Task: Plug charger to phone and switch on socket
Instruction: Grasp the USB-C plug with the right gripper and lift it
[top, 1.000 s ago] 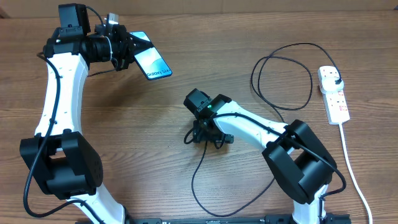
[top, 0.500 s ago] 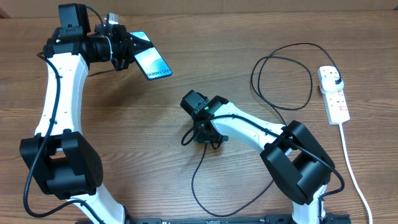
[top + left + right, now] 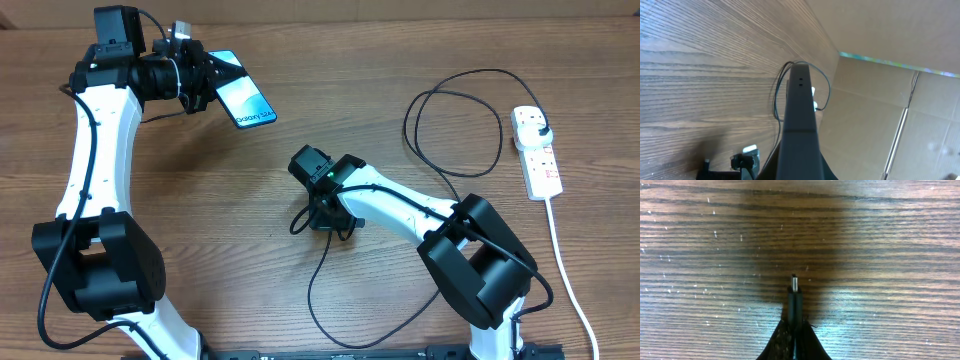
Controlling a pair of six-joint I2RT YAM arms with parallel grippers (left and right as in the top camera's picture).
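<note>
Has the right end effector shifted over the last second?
Yes: the right end effector slid slightly left, farther from the socket, and shut on the charger.

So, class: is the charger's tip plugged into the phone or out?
Out. The charger tip pokes bare from the shut right gripper above the table; the left gripper holds the phone well apart.
</note>
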